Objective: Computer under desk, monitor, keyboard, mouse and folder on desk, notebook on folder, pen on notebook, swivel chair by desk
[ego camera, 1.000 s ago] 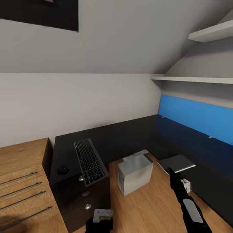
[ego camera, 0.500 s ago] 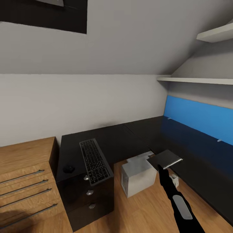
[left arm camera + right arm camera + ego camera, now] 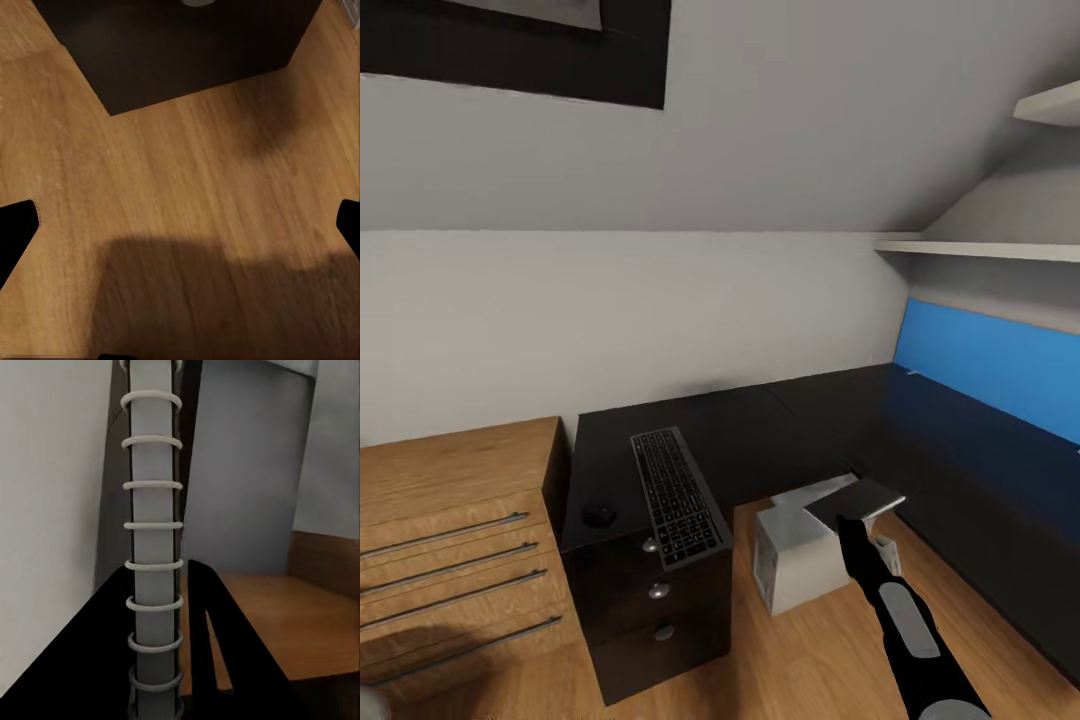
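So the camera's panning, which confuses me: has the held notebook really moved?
Yes. The notebook in the right gripper shifted left, now overlapping the computer it was beside.

- Head view's lit pretty flat and even, soft light all round, grey walls (image 3: 610, 310) bright-ish, no glare.
- The black surface (image 3: 740, 440) swallows detail, really dark.
- Straight edges lean toward the corners, wide-angle stretch.
- Left wrist view: big soft-edged shadow across the wooden floor (image 3: 187, 172), grain looks smeary.
- Right wrist view is dim, the spiral-bound notebook (image 3: 154, 547) up close and slightly soft.
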